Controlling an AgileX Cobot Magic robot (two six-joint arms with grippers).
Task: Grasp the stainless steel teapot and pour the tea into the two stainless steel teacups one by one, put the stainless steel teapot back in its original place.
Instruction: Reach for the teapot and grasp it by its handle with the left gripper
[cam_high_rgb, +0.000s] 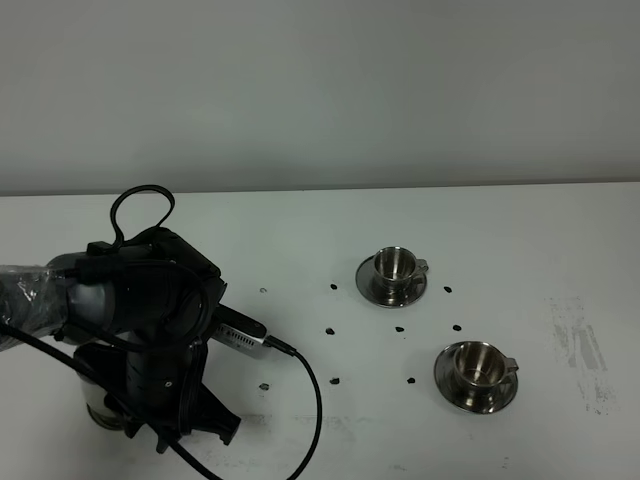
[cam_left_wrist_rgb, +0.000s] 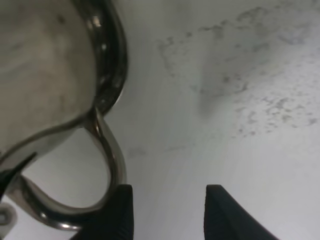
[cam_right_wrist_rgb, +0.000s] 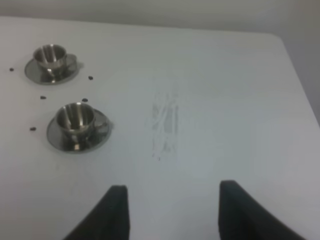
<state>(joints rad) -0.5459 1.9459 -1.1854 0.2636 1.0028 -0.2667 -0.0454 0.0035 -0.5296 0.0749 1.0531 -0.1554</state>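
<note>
The stainless steel teapot (cam_left_wrist_rgb: 45, 65) fills one side of the left wrist view, its loop handle (cam_left_wrist_rgb: 111, 160) curving down to my left gripper (cam_left_wrist_rgb: 167, 215). That gripper is open; the handle lies just outside one finger (cam_left_wrist_rgb: 119, 212) and only bare table shows between the fingers. From above, my left arm (cam_high_rgb: 150, 320) covers the pot except for a shiny sliver (cam_high_rgb: 97, 410). The two stainless steel teacups (cam_high_rgb: 395, 264) (cam_high_rgb: 479, 364) stand on saucers at the right, also in the right wrist view (cam_right_wrist_rgb: 51, 55) (cam_right_wrist_rgb: 76, 118). My right gripper (cam_right_wrist_rgb: 172, 212) is open above bare table. The tea and the original place do not show.
Small black marks (cam_high_rgb: 333, 287) dot the white table around the cups. A scuffed grey patch (cam_high_rgb: 580, 340) lies right of the near cup. The left arm's black cable (cam_high_rgb: 310, 400) loops toward the front edge. The table's right edge (cam_right_wrist_rgb: 295, 65) runs past the cups.
</note>
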